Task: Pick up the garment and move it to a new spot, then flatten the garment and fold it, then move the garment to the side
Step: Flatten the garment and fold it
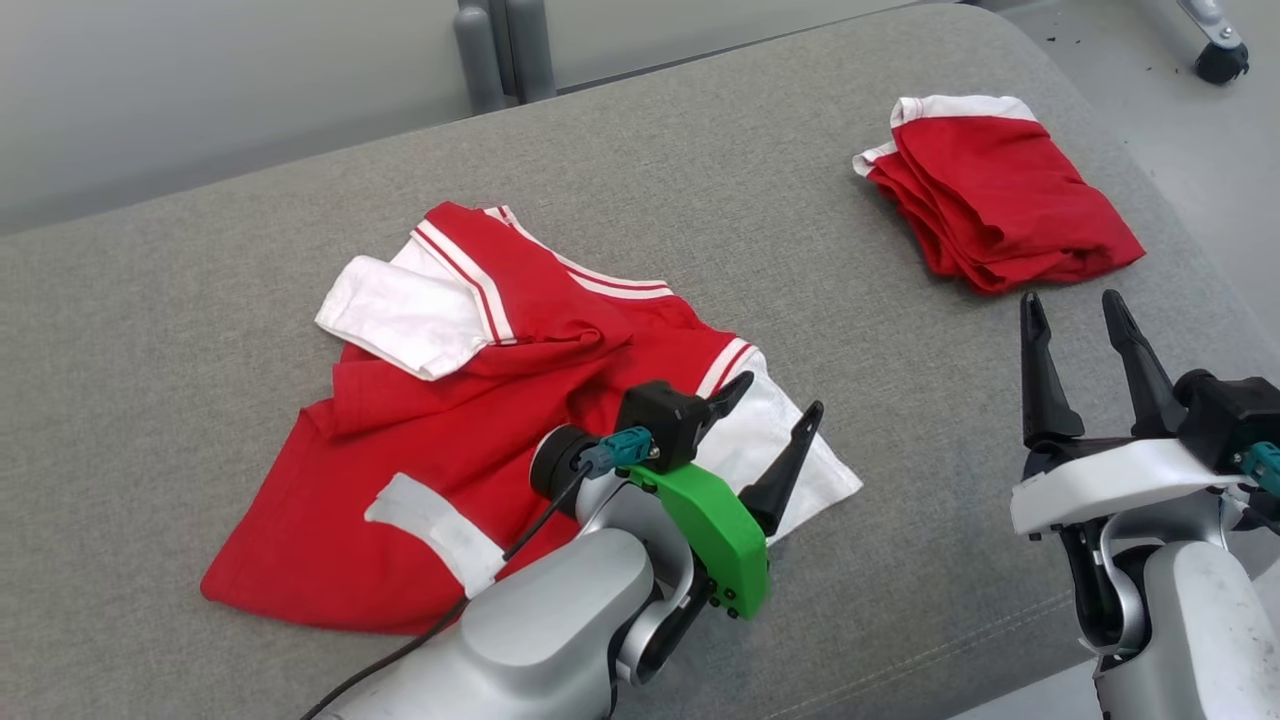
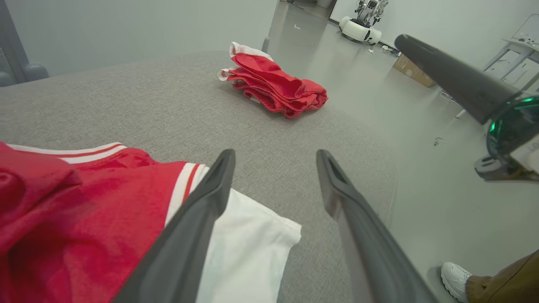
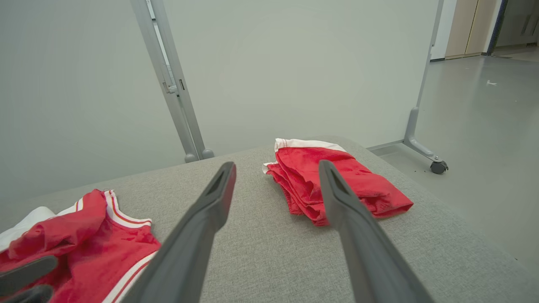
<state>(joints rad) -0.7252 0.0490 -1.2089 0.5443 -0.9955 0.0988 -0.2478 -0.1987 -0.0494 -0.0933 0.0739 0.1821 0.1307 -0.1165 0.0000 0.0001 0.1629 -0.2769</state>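
Note:
The garment is a red shirt with white sleeves and striped trim, lying crumpled on the grey padded table. My left gripper is open just above the shirt's right white sleeve, with nothing between its fingers. In the left wrist view the left gripper points across the sleeve's edge and the garment lies to its left. My right gripper is open and empty at the table's near right. Beyond the right gripper is a second, folded garment, with the shirt at lower left.
A second red and white garment lies folded at the table's far right corner, also seen from the wrists. The table's right edge drops to the floor. A wheeled partition foot and a person's shoe are beside it.

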